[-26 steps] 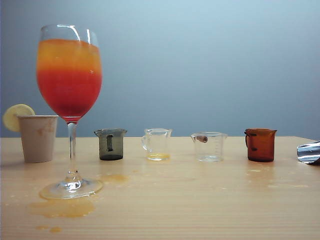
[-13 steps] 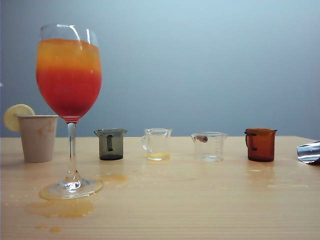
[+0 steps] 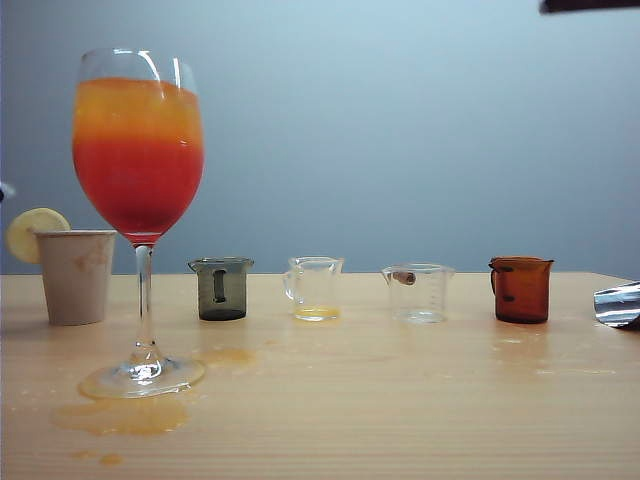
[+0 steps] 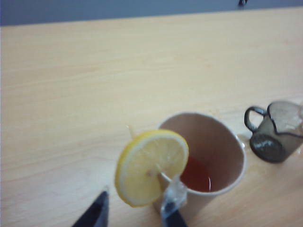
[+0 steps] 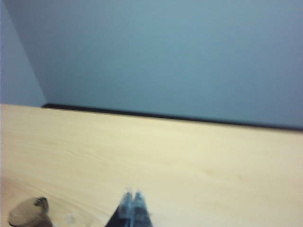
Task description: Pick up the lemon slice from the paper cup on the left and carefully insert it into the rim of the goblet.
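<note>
The lemon slice (image 3: 30, 232) sits on the rim of the paper cup (image 3: 75, 275) at the far left of the table. Just right of the cup stands the goblet (image 3: 138, 140), holding an orange-over-red drink. In the left wrist view my left gripper (image 4: 135, 209) is open just short of the lemon slice (image 4: 151, 165). The slice's lower edge lies between the two fingertips, and one fingertip (image 4: 173, 198) is close to the paper cup (image 4: 208, 137), which holds red liquid. My right gripper (image 5: 132, 201) is shut and empty above bare table.
A row of small jugs stands behind the goblet: grey (image 3: 221, 288), clear (image 3: 315, 288), clear (image 3: 418, 292) and amber (image 3: 521, 290). A shiny metal object (image 3: 618, 305) lies at the right edge. Orange spills (image 3: 125, 412) wet the table around the goblet's foot.
A dark part of an arm has come into the exterior view's top right corner. A small pale bit has appeared at its left edge above the lemon. The objects have not moved.
</note>
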Tool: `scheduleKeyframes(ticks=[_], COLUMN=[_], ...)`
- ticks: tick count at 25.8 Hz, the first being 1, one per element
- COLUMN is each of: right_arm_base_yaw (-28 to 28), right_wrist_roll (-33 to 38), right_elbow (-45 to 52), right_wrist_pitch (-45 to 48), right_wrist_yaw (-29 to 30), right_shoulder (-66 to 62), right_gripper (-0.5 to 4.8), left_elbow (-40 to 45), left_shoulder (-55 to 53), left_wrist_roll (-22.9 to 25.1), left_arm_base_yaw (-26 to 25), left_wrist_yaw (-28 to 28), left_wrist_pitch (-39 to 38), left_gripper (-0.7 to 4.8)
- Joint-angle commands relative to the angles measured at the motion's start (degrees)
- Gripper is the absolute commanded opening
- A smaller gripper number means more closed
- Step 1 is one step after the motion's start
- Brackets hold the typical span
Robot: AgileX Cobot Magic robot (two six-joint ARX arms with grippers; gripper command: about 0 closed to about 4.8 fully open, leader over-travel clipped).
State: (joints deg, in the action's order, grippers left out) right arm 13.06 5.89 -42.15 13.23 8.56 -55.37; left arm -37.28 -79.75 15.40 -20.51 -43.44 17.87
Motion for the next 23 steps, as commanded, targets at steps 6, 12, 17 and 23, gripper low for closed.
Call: scheduleKeyframes(ticks=[6,12,17,23], right_arm_base_yaw=[1.95,1.99,1.97,1.97], right_wrist_roll=[-3.52,-6.56,-6.64,-7.67], right_elbow=[-1.31,-4.28,-4.55,-4.52], right_wrist_pitch=[-1.64,-5.97,-7.26,-8.96], right_wrist_yaw=[-1.16,-0.96,-1.07,-1.29], right_shoulder=[0.07,-0.02,-0.04,-0.28], right_gripper=[-0.05,-0.05,-0.05,-0.05], left_elbow=[-0.22,-0.24,-0.59,-1.88], left_shoulder=[-4.59,-7.17,-10.25,-11.54], left_wrist_roll=[1.33,-2.29,-8.57,-10.08], left_arm_base_yaw=[0.31,0.39,0.42,1.86], left_wrist_yaw=[3.26,2.1,-1.92,-4.37], left_wrist_pitch=[6.01,11.19,17.29,18.78], left_gripper=[3.29,3.77,3.72,3.71])
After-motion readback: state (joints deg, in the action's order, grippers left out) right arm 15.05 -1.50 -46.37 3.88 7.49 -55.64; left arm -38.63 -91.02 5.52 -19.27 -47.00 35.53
